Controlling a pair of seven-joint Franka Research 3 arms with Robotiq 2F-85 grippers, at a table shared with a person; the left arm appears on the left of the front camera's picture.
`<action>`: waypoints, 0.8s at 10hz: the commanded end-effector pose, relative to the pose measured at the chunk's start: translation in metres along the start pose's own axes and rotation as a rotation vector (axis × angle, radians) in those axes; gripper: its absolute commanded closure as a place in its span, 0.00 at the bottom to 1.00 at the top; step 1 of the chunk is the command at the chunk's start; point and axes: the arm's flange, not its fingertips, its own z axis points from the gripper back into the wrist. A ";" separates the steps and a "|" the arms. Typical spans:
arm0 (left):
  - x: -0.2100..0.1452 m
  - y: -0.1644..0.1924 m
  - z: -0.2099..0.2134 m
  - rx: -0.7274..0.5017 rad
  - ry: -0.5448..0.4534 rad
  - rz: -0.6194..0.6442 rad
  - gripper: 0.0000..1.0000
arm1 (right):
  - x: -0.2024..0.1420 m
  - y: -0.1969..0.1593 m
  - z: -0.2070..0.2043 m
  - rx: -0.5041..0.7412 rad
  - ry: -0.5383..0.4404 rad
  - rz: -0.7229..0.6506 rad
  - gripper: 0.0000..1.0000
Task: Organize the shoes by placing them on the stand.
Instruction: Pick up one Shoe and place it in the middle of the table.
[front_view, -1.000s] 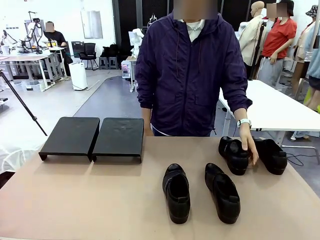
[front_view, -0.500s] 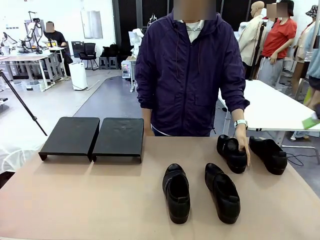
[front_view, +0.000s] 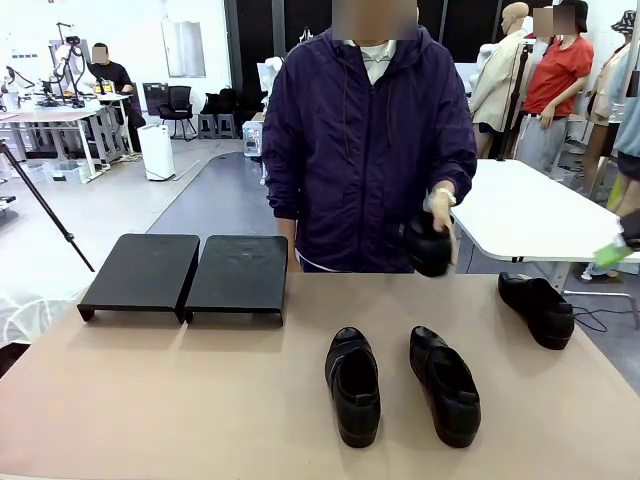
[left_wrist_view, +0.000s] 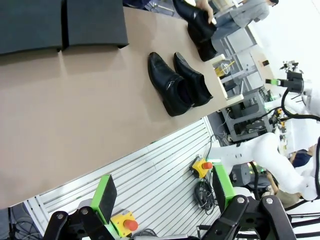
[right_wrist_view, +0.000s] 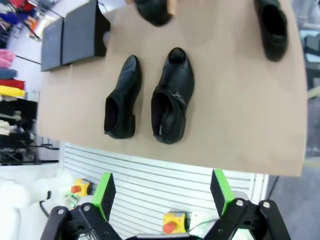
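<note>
Two black shoes lie side by side at the middle of the table, toes toward the person. A third shoe lies at the far right. The person's hand holds a fourth shoe in the air above the table's far edge. The stand is two black platforms at the far left with nothing on them. My left gripper hangs open over the table's near edge, well back from the shoe pair. My right gripper is open too, short of the pair.
The brown table top has free room on its near left, in front of the stand. A white table stands behind the person at the right. Below the near edge are red stop buttons.
The person's hand has picked one shoe up from the far right of the table and raised it up and leftward to waist height. The other shoes and my left gripper stay put, but my right gripper is moving.
</note>
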 end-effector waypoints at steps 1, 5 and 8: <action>0.000 -0.001 -0.001 -0.019 -0.005 -0.017 0.00 | -0.033 -0.016 0.041 -0.014 -0.016 -0.023 0.00; 0.000 -0.001 -0.001 -0.019 -0.005 -0.017 0.00 | -0.043 -0.007 0.020 0.006 0.065 -0.014 0.00; 0.000 -0.001 -0.001 -0.019 -0.005 -0.017 0.00 | -0.023 0.032 -0.035 0.046 0.147 0.013 0.00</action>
